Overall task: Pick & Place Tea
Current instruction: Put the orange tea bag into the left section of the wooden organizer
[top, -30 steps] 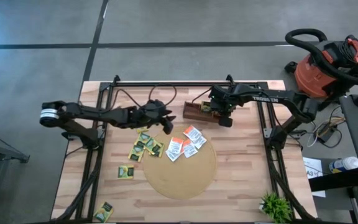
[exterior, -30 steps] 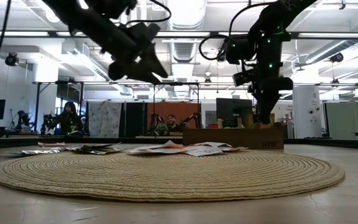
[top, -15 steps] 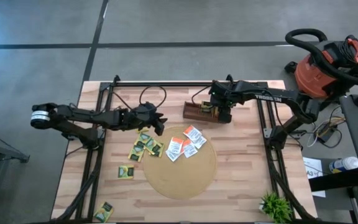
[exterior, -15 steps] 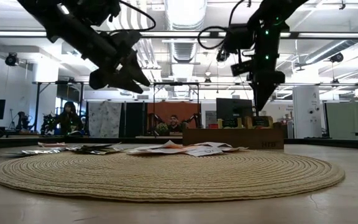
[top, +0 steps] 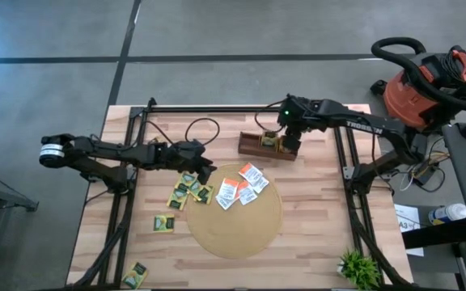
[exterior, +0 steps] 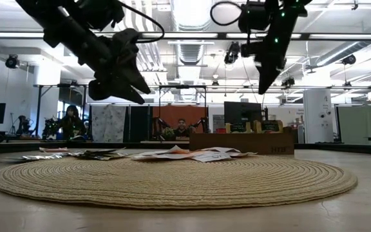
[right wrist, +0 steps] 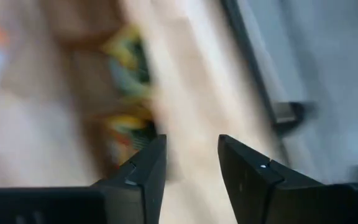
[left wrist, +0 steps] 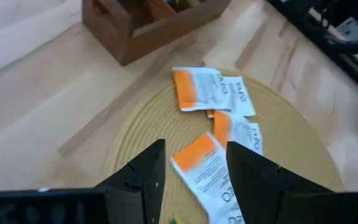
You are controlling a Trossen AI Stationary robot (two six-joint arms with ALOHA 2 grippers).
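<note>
Wooden tabletop [top: 314, 242] is seen under both arms, with the round mat [top: 241, 222] near its middle. At the left, the left gripper [top: 205, 170] has been lowered over the loose tea sachets [top: 188, 187] at the mat's edge, fingers spread and empty, orange ones [left wrist: 204, 93] showing ahead of it. Further right, the wooden box [top: 267, 146] already holds yellow sachets; the right gripper [top: 290, 144] has been opened and raised clear above it, fingers apart with nothing between them, so one sachet is judged delivered and another pick due
</note>
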